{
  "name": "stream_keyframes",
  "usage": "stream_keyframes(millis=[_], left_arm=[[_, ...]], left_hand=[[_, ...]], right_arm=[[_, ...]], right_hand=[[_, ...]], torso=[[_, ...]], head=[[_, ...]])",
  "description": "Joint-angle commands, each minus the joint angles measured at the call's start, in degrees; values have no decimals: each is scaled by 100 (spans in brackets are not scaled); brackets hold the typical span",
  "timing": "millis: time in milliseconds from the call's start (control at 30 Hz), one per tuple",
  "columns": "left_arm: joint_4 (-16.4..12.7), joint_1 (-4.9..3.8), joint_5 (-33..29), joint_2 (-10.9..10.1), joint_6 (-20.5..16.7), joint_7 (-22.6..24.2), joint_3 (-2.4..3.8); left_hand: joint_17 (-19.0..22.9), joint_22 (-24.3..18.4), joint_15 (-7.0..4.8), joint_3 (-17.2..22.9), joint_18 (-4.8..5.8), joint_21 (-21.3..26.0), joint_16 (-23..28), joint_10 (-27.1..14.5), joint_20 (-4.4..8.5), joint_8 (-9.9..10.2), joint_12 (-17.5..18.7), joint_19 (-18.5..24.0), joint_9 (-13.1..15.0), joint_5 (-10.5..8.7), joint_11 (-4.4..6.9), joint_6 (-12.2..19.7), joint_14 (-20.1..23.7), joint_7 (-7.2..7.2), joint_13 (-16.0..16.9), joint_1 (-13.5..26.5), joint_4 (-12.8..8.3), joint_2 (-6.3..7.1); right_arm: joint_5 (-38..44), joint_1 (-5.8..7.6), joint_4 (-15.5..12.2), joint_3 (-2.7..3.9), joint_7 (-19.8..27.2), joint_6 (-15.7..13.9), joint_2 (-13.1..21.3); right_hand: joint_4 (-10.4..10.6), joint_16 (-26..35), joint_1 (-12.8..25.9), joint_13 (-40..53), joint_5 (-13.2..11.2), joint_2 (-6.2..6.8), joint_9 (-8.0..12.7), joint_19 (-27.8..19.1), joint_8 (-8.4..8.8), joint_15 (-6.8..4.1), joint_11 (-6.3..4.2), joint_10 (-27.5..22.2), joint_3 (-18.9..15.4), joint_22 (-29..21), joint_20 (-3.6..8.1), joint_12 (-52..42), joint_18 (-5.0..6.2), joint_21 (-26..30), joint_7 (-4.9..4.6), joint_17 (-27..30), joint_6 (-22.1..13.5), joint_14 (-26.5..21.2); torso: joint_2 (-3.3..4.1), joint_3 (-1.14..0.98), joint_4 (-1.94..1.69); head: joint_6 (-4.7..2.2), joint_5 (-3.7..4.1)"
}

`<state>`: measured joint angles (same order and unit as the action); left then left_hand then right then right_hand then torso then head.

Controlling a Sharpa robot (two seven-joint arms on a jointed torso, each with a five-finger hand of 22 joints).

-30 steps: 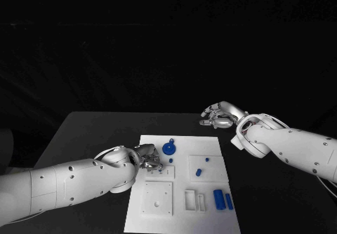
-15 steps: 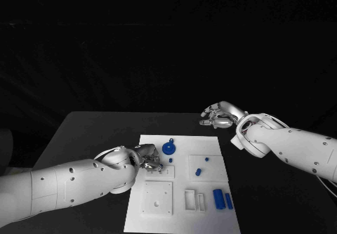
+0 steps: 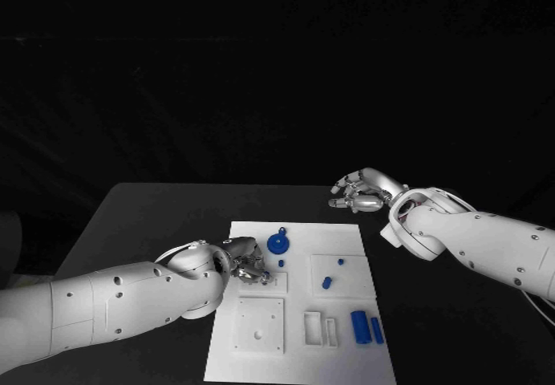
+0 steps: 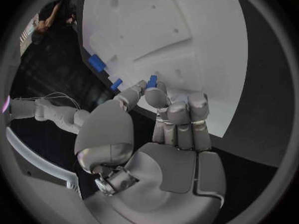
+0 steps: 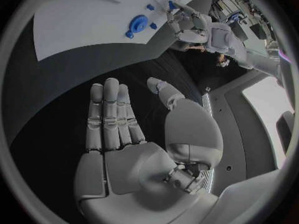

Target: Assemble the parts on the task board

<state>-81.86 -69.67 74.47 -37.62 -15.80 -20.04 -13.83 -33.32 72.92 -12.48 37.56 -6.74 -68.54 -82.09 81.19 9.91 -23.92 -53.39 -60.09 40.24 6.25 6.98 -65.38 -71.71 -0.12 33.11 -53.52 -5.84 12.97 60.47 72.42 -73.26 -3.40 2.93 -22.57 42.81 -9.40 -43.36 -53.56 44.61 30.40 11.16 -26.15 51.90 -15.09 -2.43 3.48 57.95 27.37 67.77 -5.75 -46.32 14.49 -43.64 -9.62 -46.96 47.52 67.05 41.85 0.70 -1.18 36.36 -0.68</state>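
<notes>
Your left hand point(image 3: 237, 263) sits over the left side of the task board point(image 3: 347, 237), fingers point(image 4: 157, 95) pinched around a small blue part point(image 4: 151, 80) at their tips. In the left wrist view that part sits just above the white surface, near a raised square block point(image 3: 274, 281); whether it already touches a seat there is hard to tell, since the fingers cover the spot in the head view.

To finish this placement well, keep the part upright and lower it straight, not at a slant, so it meets its hole squarely. Let go only once you feel it seated; a tilted peg will likely jam or tip over on release. Mind the blue round part point(image 3: 277, 243) and the little blue peg point(image 3: 281, 263) just beside your fingers, as a sideways sweep could knock them.

Your right hand point(image 3: 361, 192) hangs over the table point(image 3: 151, 208) beyond the board's far right corner, fingers together and half curled and holding nothing. Leave it clear there. Two blue bars point(image 3: 366, 328) lie near the board's near right corner, likely next.
</notes>
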Motion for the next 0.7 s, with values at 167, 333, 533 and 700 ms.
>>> stream_keyframes(millis=[167, 333, 533, 700], left_arm=[[-10, 5, -14, 4, 61, 46, 3], [-2, 6, -23, 3, 79, 38, 3], [13, 6, -38, 0, 89, 12, 3], [12, 6, -43, -2, 118, -8, 3]], left_hand=[[9, 4, -56, 2, -52, 5, -50, -23, 564, 33, -37, -10, 5, 201, 8, -405, -30, -63, -7, 44, 74, -77], [12, 9, -54, -30, -49, 1, -56, -28, 562, 37, -44, -1, 7, 251, 7, -407, -25, -62, -10, 99, 115, -103], [16, 11, -54, -54, -49, 0, -61, -32, 562, 44, -50, 8, 8, 238, 8, -408, -18, -62, -14, 172, 181, -78], [24, 13, -56, -64, -52, -1, -69, -37, 563, 53, -56, 15, 10, 204, 9, -410, -13, -64, -21, 300, 325, -50]], right_arm=[[-5, -6, 0, 3, 20, 71, -1], [-5, -7, 1, 3, 20, 73, 0], [-5, -9, 2, 3, 20, 78, -1], [-5, -12, 2, 3, 16, 85, 0]], right_hand=[[28, 41, 58, -10, 23, 9, 11, -20, -2, 20, 10, -39, 4, 11, -15, -30, 50, 42, -35, -8, -6, 28], [27, 45, 55, -14, 23, 10, 12, -24, -2, 22, 10, -43, 3, 12, -16, -31, 50, 45, -36, -9, -7, 25], [28, 50, 53, -19, 23, 11, 14, -28, -2, 23, 11, -48, 3, 13, -17, -32, 50, 50, -37, -11, -6, 21], [29, 53, 52, -22, 24, 10, 14, -30, -3, 24, 12, -50, 2, 14, -18, -33, 50, 52, -37, -12, -4, 19]], torso=[[0, 2, -1], [0, 3, -1], [-1, 2, -3], [0, 4, 0]], head=[[-2, 3], [1, 3], [-5, 7], [0, 4]])
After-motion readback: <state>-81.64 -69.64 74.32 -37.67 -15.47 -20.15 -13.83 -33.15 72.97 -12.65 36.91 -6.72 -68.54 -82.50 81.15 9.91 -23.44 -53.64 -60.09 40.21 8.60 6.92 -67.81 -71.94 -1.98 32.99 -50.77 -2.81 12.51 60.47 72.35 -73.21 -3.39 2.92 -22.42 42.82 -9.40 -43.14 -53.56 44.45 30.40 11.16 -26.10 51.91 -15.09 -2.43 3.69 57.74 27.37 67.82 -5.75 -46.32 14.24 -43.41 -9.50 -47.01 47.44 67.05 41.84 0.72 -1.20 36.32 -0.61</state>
